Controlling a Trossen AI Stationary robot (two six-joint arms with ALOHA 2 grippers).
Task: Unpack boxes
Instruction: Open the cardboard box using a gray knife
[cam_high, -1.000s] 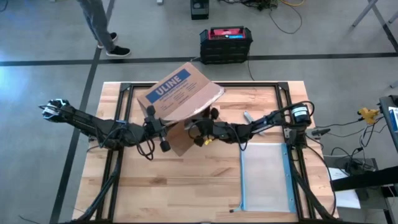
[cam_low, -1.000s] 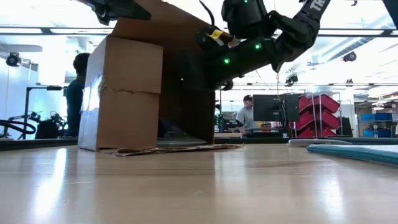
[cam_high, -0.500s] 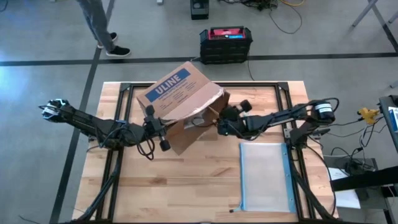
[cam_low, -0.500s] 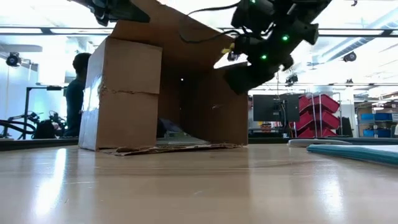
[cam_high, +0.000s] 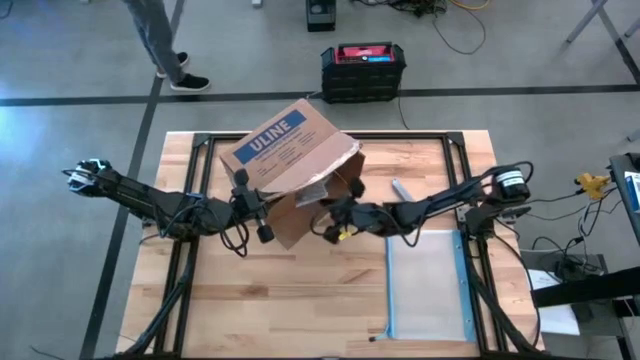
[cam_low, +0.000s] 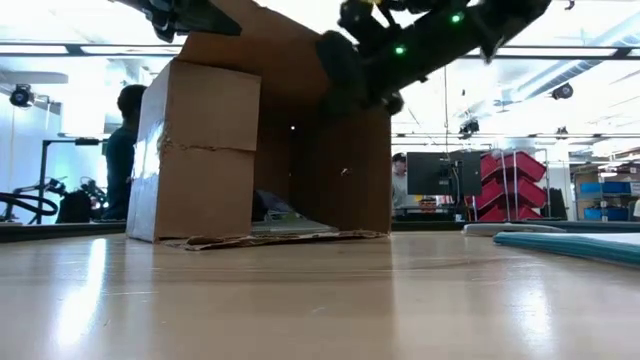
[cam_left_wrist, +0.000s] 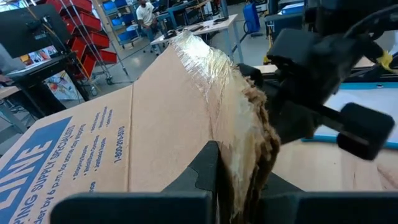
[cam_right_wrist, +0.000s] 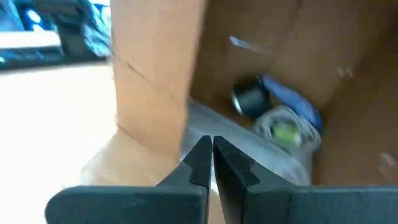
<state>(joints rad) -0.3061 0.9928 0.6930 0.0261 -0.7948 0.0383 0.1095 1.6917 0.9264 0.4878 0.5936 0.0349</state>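
Observation:
The brown cardboard box (cam_high: 290, 155) with the blue label lies on its side at the table's far middle, its open mouth toward the near right. My left gripper (cam_high: 258, 203) is shut on the box's raised upper flap (cam_low: 250, 30). My right gripper (cam_high: 327, 213), shut, hovers high in front of the mouth (cam_low: 340, 70), pointing in. In the right wrist view its fingers (cam_right_wrist: 211, 155) point at a dark round item (cam_right_wrist: 249, 98), a blue item (cam_right_wrist: 292, 99) and a clear bag with a green-and-white packet (cam_right_wrist: 283, 134) inside the box. My left gripper pinches the torn, taped edge of the box's upper flap (cam_left_wrist: 244, 155) between its two fingers. It comes nearly level from the table's left. The flap stands raised while the box's lower side rests on the table. Whether my right gripper touches the box, I cannot tell.
A clear pouch with blue edges (cam_high: 425, 285) lies flat at the near right. A small silver item (cam_high: 398, 188) lies right of the box. A black crate with a red top (cam_high: 363, 70) and a person's legs (cam_high: 160, 40) are beyond the far edge.
My right gripper drew back toward the table's right edge, then returned toward the box's mouth, higher than before. The box's right side flap has swung outward, so the mouth stands wider. The left gripper and the rest of the box stayed put.

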